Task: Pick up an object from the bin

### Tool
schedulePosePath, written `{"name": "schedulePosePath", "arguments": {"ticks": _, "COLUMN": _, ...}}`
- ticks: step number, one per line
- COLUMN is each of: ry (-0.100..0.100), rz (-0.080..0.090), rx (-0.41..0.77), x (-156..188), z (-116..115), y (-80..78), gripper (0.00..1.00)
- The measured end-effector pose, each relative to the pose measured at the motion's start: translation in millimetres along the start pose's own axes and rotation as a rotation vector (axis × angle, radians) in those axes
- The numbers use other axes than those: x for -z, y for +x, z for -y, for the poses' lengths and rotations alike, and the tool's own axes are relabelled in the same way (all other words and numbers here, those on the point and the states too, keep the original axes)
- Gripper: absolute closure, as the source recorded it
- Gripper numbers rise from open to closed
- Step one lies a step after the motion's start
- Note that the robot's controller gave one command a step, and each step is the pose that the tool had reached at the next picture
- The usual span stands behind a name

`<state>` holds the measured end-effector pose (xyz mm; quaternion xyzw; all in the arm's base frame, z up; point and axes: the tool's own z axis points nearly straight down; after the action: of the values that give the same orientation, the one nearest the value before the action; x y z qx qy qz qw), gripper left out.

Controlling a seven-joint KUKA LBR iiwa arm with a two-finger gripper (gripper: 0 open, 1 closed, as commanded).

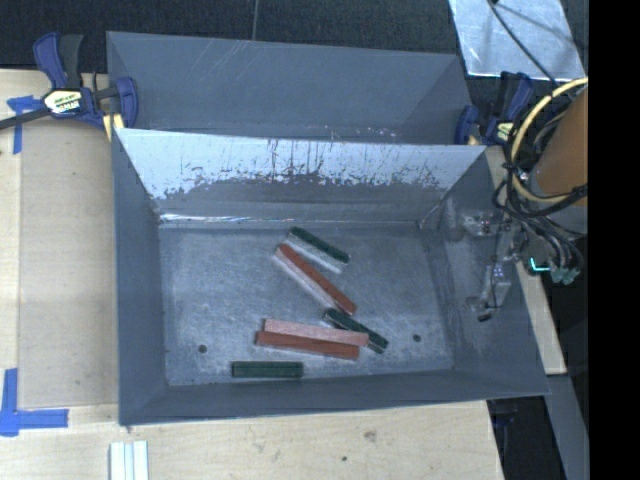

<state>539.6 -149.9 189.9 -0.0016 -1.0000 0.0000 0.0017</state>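
The end effector hangs at the 3 o'clock side of the grey metal bin, over the sloping right wall near the edge of the floor. It is slim, metallic and points downward. Whether it is apart or together I cannot tell from this angle. Toward 1 o'clock from it, the arm carries a loop of black and yellow cables.

Five flat sticks lie on the bin floor, all well apart from the end effector, toward 9 o'clock from it. Nearest is the short dark green stick, lying aslant from 10 to 4 o'clock. Just beside its upper end is the lower tip of the slanted reddish stick, which runs the same way. At 12 o'clock of the group lies the green-and-white stick, also aslant, close to the slanted reddish stick's upper end. The long reddish stick lies almost level, its right end against the short dark green stick. It shows a paler pink band above a darker red one, and I cannot tell whether it is one piece or two. At 7 o'clock of the group, near the front wall, the dark green bar lies level and alone.
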Motion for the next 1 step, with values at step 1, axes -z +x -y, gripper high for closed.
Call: {"name": "schedulePosePath", "arguments": {"ticks": 1, "ry": 0.0, "rz": 0.016, "rx": 0.051, "x": 71.1, "z": -54.6, "y": -17.2, "gripper": 0.0}}
